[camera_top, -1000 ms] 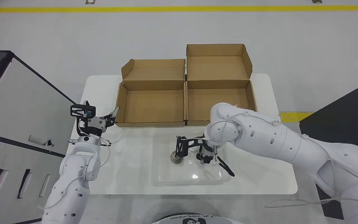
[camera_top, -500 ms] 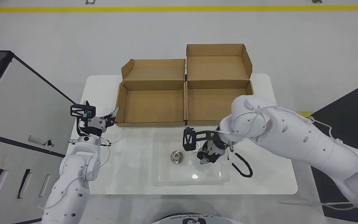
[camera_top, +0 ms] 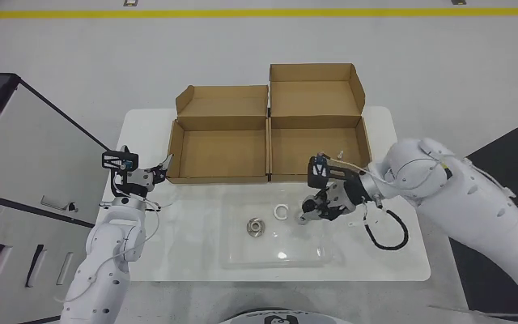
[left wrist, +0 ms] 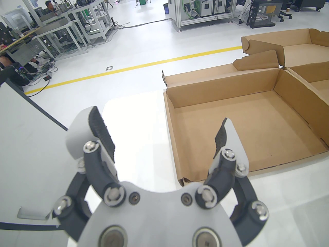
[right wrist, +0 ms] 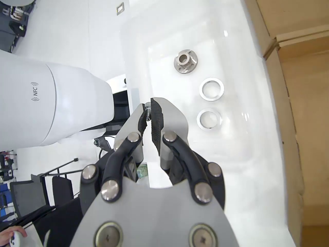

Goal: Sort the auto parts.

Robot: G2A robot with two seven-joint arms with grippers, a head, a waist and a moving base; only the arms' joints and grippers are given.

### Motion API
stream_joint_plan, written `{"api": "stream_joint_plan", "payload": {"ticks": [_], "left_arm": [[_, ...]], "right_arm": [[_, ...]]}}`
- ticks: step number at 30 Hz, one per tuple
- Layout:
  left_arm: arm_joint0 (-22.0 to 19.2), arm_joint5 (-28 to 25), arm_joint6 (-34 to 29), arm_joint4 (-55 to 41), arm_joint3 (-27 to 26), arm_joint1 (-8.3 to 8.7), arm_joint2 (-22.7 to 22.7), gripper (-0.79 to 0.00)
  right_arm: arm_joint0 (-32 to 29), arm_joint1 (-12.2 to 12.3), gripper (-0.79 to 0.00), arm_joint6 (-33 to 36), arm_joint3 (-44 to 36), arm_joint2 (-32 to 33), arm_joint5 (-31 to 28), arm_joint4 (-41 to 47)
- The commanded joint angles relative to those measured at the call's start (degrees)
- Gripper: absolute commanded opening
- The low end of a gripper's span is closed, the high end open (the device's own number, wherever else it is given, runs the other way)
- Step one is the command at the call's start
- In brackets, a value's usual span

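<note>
Sorting had barely begun, judging by how the parts lay. The right gripper (right wrist: 148,104) hung over the clear tray (camera_top: 243,253), above the corner on the robot's right nearest the boxes. Its jaws were drawn almost together on a small threaded part (right wrist: 147,111), pinched near the tips of the pads. It looked like a short bolt or stud, though too little of it showed to be sure.

Inside the tray three parts lay unsorted: a flanged metal hub (right wrist: 185,61) and two plain metal rings, one ring (right wrist: 211,89) just beside the hub and the other ring (right wrist: 209,118) next along the same line, all apart from one another.

Beyond the tray's far edge stood two open cardboard boxes side by side, the left box (left wrist: 244,119) and the right box (camera_top: 317,152). Only the left box's floor looked bare; a small bolt-like part already lay in the right box.

The left gripper (left wrist: 159,119) rested well off to the tray's left, above the tabletop (camera_top: 146,138), with its jaws spread wide and nothing between them.

By this reading, one part was in hand and on its way to a box. The hub and both rings were left to be picked from the tray and placed. Which box each kind belonged in could not be told.
</note>
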Motion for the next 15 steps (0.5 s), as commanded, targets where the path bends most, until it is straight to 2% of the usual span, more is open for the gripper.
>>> {"api": "stream_joint_plan", "payload": {"ticks": [1, 8, 15], "left_arm": [[0.0, 0.0, 0.0, 0.0, 0.0, 0.00, 0.0, 0.000], [0.0, 0.0, 0.0, 0.0, 0.0, 0.00, 0.0, 0.000], [0.0, 0.0, 0.0, 0.0, 0.0, 0.00, 0.0, 0.000]], "right_arm": [[-2.6, 1.3, -0.785, -1.8, 0.5, 3.0, -2.0, 1.1], [-11.2, 5.1, -0.785, -7.1, 2.2, 12.5, -7.0, 5.4], [-16.9, 7.4, -0.785, -9.7, 2.5, 19.8, -13.9, 10.8]]}}
